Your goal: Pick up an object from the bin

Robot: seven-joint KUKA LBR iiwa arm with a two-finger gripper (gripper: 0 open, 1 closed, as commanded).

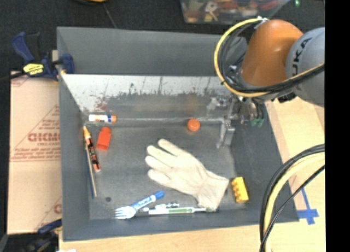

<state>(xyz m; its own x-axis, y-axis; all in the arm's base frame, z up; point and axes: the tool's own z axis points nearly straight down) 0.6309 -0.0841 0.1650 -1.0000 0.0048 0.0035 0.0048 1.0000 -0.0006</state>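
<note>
Wrist cover (268, 54): orange dome ringed by a yellow cable, high on my screen, coming in from the view's right.
Gripper (225, 136): hangs under that cover, low over bare floor near the back wall. I cannot tell whether it is open or closed.
Orange ball (193, 125): small and round, just beside the gripper on the side away from the arm, at the foot of the back wall. I see a gap between the two.
White glove (186, 171): flat on the floor, near the gripper and frontward of it, cuff turned toward the arm's side.
Yellow brick (239, 189): straight frontward of the gripper, just beside the glove's cuff.
Toothbrush (175, 209) and blue-handled fork (136, 204): beyond the glove, along the front wall.
Orange-red block (103, 138): well apart from the gripper — past the ball.
Marker (91, 147) and thin stick (91, 169): against the wall farthest from the gripper.
White tube (102, 118): far back corner, well apart.
Bin (136, 48): grey metal.
</note>
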